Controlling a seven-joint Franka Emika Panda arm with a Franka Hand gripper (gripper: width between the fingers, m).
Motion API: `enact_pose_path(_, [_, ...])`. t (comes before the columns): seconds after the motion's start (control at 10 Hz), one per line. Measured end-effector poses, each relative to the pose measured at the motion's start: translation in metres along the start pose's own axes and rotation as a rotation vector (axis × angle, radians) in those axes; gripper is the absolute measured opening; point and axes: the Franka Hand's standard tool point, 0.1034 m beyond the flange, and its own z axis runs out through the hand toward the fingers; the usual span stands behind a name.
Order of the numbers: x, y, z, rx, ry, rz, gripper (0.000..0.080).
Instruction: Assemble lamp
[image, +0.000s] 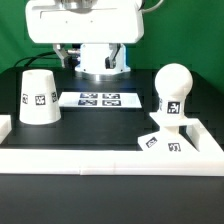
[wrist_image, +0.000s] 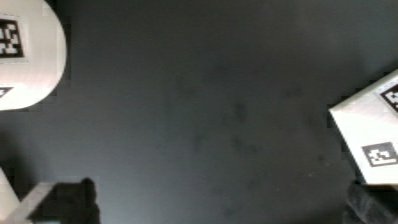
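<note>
white shade (image: 38, 97), black-checked tags, seemingly black table (image: 100, 125)

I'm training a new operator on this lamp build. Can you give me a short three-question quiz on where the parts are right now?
1. True or false: the bulb already stands on the base.
2. Where is the shade? A) on the bulb B) on the table, apart from the base C) in the end effector
3. What flat tagged strip lies between the shade and the bulb?

Key: 1 true; 2 B; 3 the marker board.
</note>
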Motion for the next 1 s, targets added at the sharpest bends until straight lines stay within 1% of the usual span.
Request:
enact_pose_path(0.1, [-0.005, 0.006, 0.005, -0.003, 0.000, -0.024, 0.0699])
enact_pose_path(0.2, [-0.017, 0.019, 0.012, -0.008, -0.009, -0.040, 0.0699])
enact_pose_path(0.4, [-0.029, 0.042, 0.014, -0.012, -0.024, -0.058, 0.0699])
enact_pose_path(0.6, [-0.036, 0.060, 0.017, -0.015, -0.033, -0.061, 0.0699])
enact_pose_path(0.7, [-0.036, 0.069, 0.017, -0.016, -0.035, -0.057, 0.0699])
enact_pose_path(1.0, [-0.037, 0.084, 0.019, -0.018, -0.040, -0.061, 0.0699])
